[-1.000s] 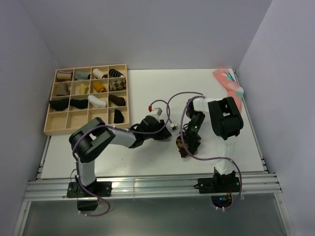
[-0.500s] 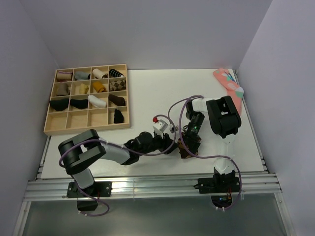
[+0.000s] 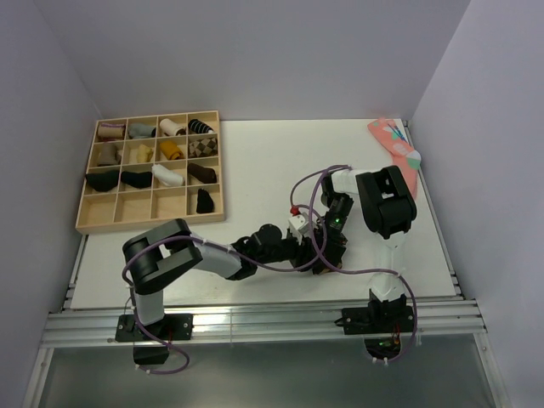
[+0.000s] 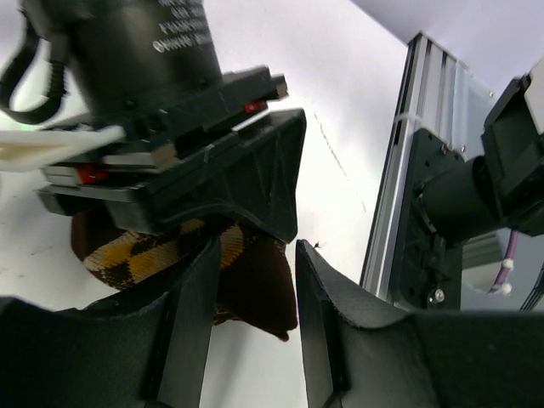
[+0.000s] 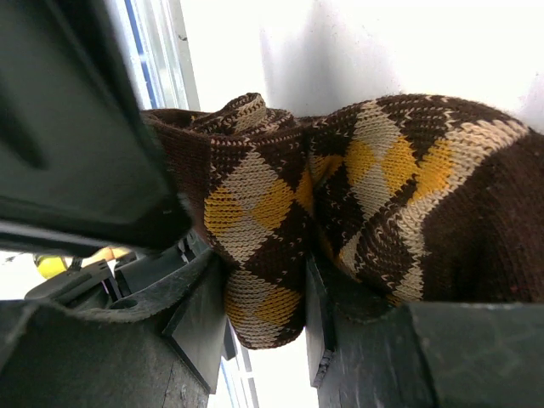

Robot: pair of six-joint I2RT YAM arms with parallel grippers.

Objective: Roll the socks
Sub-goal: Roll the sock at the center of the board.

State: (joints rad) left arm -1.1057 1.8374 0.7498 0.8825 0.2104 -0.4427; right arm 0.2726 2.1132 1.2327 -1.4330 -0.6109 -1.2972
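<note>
The socks (image 5: 280,195) are a dark brown knit bundle with orange-tan argyle diamonds, bunched on the white table near its front edge. My right gripper (image 5: 266,272) is shut on a fold of them, which hangs down between its pads. In the left wrist view, the right gripper (image 4: 170,127) sits on top of the socks (image 4: 255,285). My left gripper (image 4: 257,245) is open, and the plain brown end lies between its fingers. From above, both grippers meet, left gripper (image 3: 311,254) against right gripper (image 3: 332,248), and hide most of the bundle.
A wooden compartment tray (image 3: 85,223) holding several rolled socks stands at the back left. A pink sock with teal patches (image 3: 395,144) lies at the far right corner. The aluminium rail (image 3: 255,319) runs along the near table edge, close in front of the grippers.
My left arm has swung right and up, bringing its gripper up against the right gripper at the socks, its jaws slightly wider. The right gripper has kept its hold and barely moved.
</note>
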